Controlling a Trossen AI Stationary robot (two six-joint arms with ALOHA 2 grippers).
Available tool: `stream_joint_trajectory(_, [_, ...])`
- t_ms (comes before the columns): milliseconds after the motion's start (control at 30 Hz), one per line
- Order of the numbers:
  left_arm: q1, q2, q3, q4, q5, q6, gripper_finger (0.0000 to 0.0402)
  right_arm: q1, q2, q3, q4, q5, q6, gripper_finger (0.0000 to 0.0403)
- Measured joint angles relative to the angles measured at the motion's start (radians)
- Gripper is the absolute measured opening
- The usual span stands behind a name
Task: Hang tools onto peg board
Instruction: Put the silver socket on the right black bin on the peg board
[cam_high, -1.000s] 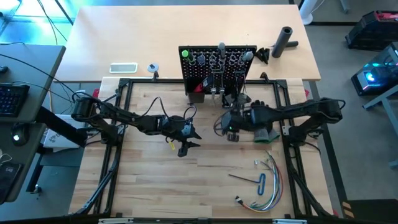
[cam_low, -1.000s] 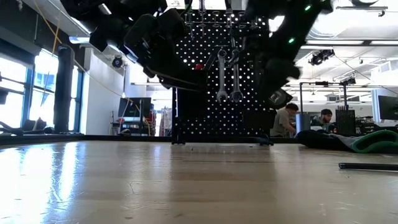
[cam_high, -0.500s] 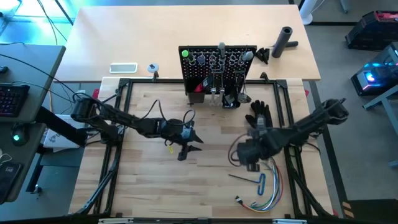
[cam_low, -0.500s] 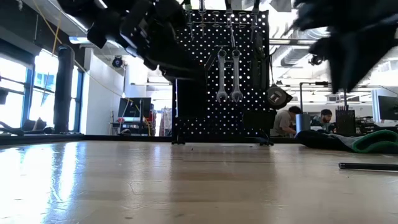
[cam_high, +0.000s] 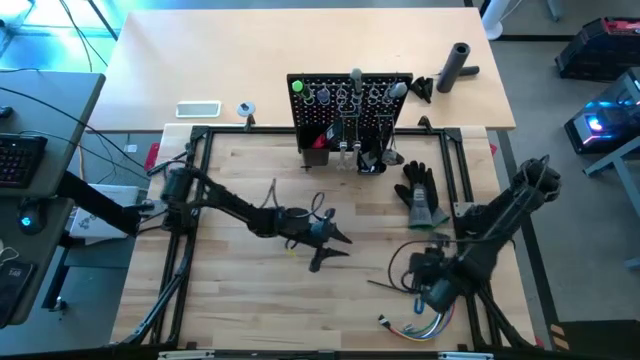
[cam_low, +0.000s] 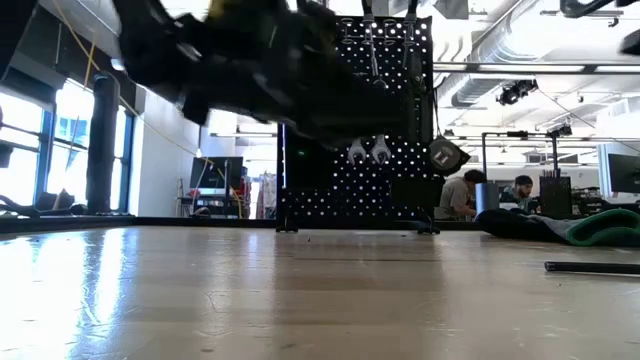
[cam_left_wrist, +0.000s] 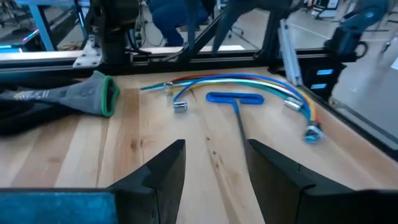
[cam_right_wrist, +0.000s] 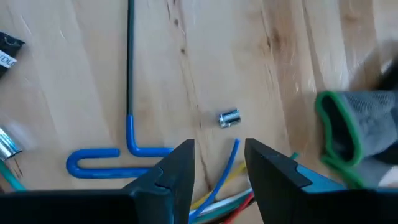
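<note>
Looking down, high view: the peg board (cam_high: 350, 110) stands upright at the far edge of the wooden desk (cam_high: 240, 290), midway along it, with tools hung across it.
Left tool, high view: the left tool (cam_high: 336, 249) is near the middle of the desk, well apart from the peg board; fingers apart, nothing between them.
Right tool, high view: the right tool (cam_high: 428, 300) hangs near the right near corner, over the bundle of coloured wires (cam_high: 425, 315); the blue-handled hex key (cam_high: 408, 290) lies just beside it.
Glove, high view: the black glove (cam_high: 420, 195) lies near the right edge, between the peg board and the right tool.
Low view: the peg board (cam_low: 400, 190) rises at the far edge, two silver wrenches (cam_low: 368, 150) hanging on it; a blurred dark arm crosses in front of its upper part.
Left wrist view: the left tool (cam_left_wrist: 214, 165) shows fingers apart and empty; beyond lie the hex key (cam_left_wrist: 236, 102), the wires (cam_left_wrist: 249, 84) and the glove (cam_left_wrist: 74, 99).
Right wrist view: the right tool (cam_right_wrist: 217, 168) has its fingers apart, holding nothing, above the wires (cam_right_wrist: 227, 186) and close to the hex key (cam_right_wrist: 127, 124).
</note>
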Motion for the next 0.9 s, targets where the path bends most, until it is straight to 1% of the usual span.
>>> stream_joint_trajectory(67, [0.000, 0.058, 0.063, -0.009, -0.001, -0.001, 0.0161, 0.040, 0.000, -0.010, -0.002, 0.026, 0.075, 0.0135])
stream_joint_trajectory(133, [0.000, 0.108, 0.124, -0.018, -0.001, -0.001, 0.0161, 0.069, 0.001, -0.041, 0.005, 0.030, 0.148, 0.0135])
stream_joint_trajectory(233, [0.000, 0.166, 0.214, -0.049, 0.000, -0.001, 0.0161, 0.103, 0.002, -0.119, 0.044, -0.001, 0.228, 0.0135])
stream_joint_trajectory(300, [0.000, 0.189, 0.263, -0.106, 0.000, 0.000, 0.0161, 0.113, 0.002, -0.180, 0.118, -0.015, 0.247, 0.0135])
stream_joint_trajectory(400, [0.003, 0.207, 0.319, -0.210, 0.000, 0.000, 0.0161, 0.107, 0.002, -0.259, 0.231, -0.010, 0.240, 0.0135])
stream_joint_trajectory(467, [0.004, 0.210, 0.338, -0.250, 0.000, 0.001, 0.0161, 0.095, 0.002, -0.306, 0.288, -0.009, 0.235, 0.0135])
stream_joint_trajectory(667, [0.004, 0.209, 0.342, -0.266, -0.005, 0.002, 0.0161, 0.043, 0.002, -0.398, 0.424, 0.003, 0.155, 0.0130])
stream_joint_trajectory(767, [0.003, 0.224, 0.342, -0.268, -0.039, 0.025, 0.0161, 0.009, -0.003, -0.424, 0.484, 0.006, 0.094, 0.0117])
stream_joint_trajectory(900, [0.005, 0.265, 0.342, -0.259, -0.047, 0.033, 0.0161, -0.032, -0.002, -0.429, 0.520, 0.011, 0.017, 0.0093])
